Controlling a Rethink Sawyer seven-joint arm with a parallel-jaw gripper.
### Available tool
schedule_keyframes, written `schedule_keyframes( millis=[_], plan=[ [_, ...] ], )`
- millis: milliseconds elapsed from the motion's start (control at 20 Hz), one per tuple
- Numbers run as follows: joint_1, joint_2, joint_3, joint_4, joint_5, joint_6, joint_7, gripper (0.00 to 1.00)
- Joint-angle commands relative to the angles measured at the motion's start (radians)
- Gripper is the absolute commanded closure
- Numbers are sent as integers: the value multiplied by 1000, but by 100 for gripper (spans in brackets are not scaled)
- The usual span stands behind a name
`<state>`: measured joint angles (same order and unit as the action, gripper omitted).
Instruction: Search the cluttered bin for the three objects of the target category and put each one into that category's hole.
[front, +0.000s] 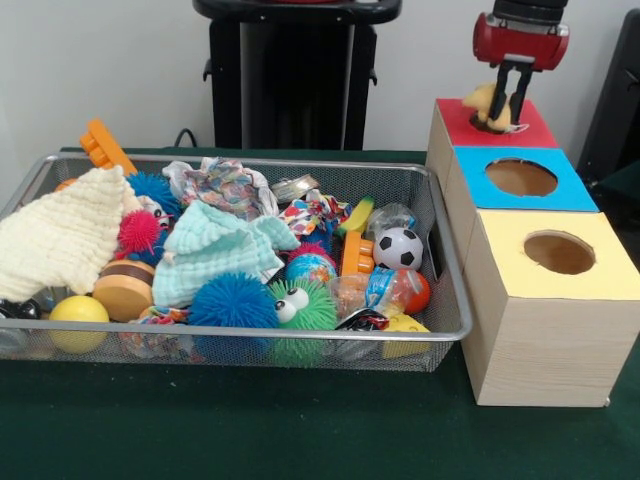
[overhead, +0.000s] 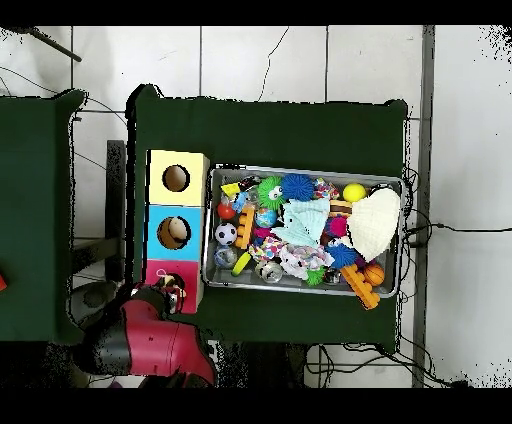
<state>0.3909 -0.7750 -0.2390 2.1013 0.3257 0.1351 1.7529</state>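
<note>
Gripper (front: 512, 108): you see it hanging straight down over the red hole (front: 492, 124), its black fingers reaching to the hole's mouth.
Grip: you find the fingers close together on a yellow toy (front: 484, 100), which sits at the hole's rim and bulges out to the left of them.
Hole: you can make out a red-painted top face at the far end of a pale wooden box (front: 540, 340); the blue hole (front: 521, 177) and the yellow hole (front: 559, 252) follow it toward the camera.
Bin (front: 240, 334): you see a wide, shallow wire basket with a thick metal rim, just beside the box and well apart from the gripper.
Bin contents: you see it piled with cloths, spiky balls, a small football (front: 398, 248) and a yellow ball (front: 78, 312).
Hidden: you cannot see the red opening clearly; the toy and fingers cover it.
Overhead view: the red arm (overhead: 150, 340) covers part of the red face, so you cannot see the gripper tips there.
Toy shape: a soft, uneven lump.
</note>
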Motion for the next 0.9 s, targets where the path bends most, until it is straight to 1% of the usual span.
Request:
schedule_keyframes(
  millis=[50,500,550,900],
  plan=[
    [-34,1,75,-20,15,39,190,100],
    [-36,2,75,-15,13,22,192,100],
    [-36,2,75,-14,14,18,194,0],
    [-32,10,73,-16,10,19,190,0]
  ],
)
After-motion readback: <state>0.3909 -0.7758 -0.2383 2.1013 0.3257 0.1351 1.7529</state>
